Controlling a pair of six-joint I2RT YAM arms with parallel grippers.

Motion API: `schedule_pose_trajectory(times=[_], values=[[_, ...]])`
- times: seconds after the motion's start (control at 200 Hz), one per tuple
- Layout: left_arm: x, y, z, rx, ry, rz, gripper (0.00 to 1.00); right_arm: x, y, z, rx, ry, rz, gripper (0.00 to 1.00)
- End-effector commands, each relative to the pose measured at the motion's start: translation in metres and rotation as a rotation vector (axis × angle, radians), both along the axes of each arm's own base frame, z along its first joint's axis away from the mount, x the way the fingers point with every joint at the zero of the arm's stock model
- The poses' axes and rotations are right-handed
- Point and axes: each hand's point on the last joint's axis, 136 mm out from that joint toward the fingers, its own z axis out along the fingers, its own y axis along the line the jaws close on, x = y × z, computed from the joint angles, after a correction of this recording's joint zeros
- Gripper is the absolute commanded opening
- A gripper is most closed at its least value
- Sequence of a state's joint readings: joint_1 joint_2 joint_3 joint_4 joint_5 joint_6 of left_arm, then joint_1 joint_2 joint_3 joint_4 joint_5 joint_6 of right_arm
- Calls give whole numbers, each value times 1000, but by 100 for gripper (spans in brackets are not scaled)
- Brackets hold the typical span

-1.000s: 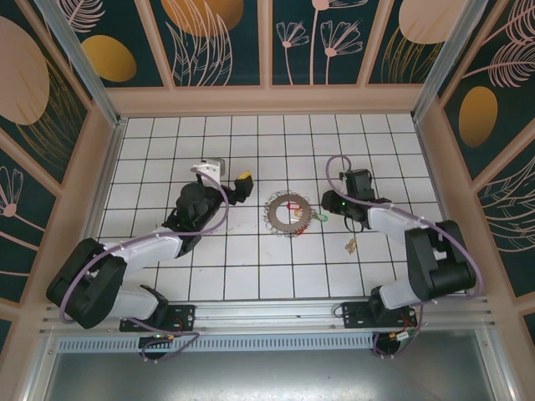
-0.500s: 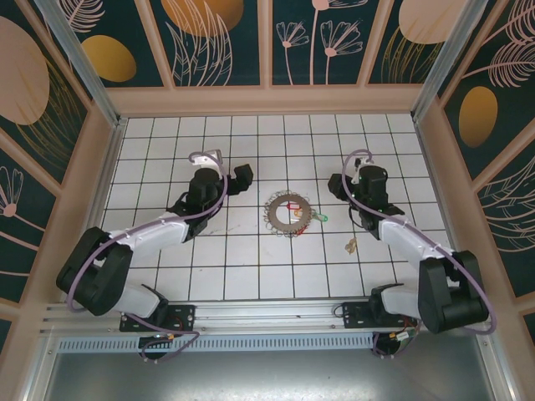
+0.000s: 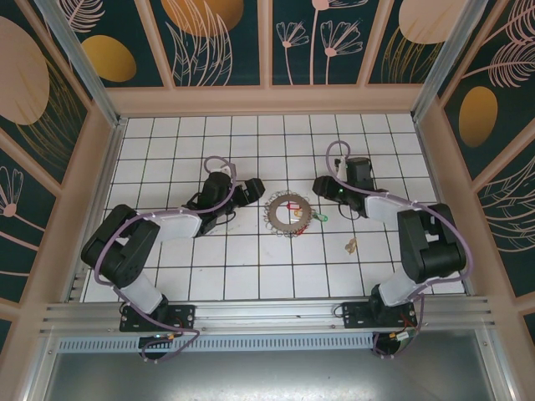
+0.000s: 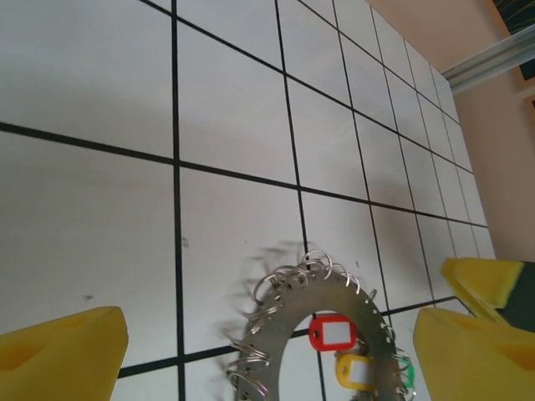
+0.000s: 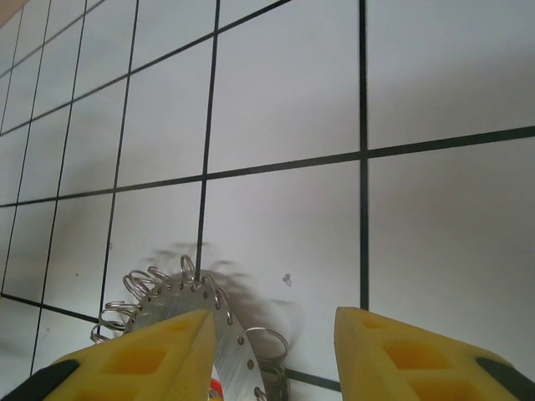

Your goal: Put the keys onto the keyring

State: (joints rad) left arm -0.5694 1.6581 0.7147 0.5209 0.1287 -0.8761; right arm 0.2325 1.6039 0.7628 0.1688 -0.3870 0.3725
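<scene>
Silvery keyring (image 3: 288,214) lies between left end effector (image 3: 247,191) and right end effector (image 3: 321,185), both apart; brass key (image 3: 352,245) nearby.

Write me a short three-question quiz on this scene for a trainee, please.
1. True or false: the left gripper is shut on the keyring.
2. The brass-coloured key lies: A) inside the keyring; B) on the tiles, apart from it; C) between the left gripper's fingers.
3. Fill in: the red tag lies ___ the keyring's hoop.
Key: 1 false; 2 B; 3 inside.
</scene>
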Motion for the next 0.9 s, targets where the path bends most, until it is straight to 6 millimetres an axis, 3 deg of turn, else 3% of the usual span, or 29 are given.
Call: schedule_pose_trajectory(times=[0.0,0.255,0.27,0.305,0.616,0.891], values=[[0,-12,5,-74,41,-21,86,-7,14,-6,35,46,107,43],[-12,-25,-6,-95,97,-84,82,-10,28,-20,66,120,192,43],[-13,-26,-17,-84,119,-87,83,-11,29,-21,68,121,197,43],[-14,-28,-20,-83,131,-94,82,-11,31,-22,71,128,207,43],[-21,-42,-39,-79,210,-158,77,-22,32,-42,57,206,231,43],[-22,-47,-43,-80,229,-181,67,-42,45,-48,94,254,309,34]])
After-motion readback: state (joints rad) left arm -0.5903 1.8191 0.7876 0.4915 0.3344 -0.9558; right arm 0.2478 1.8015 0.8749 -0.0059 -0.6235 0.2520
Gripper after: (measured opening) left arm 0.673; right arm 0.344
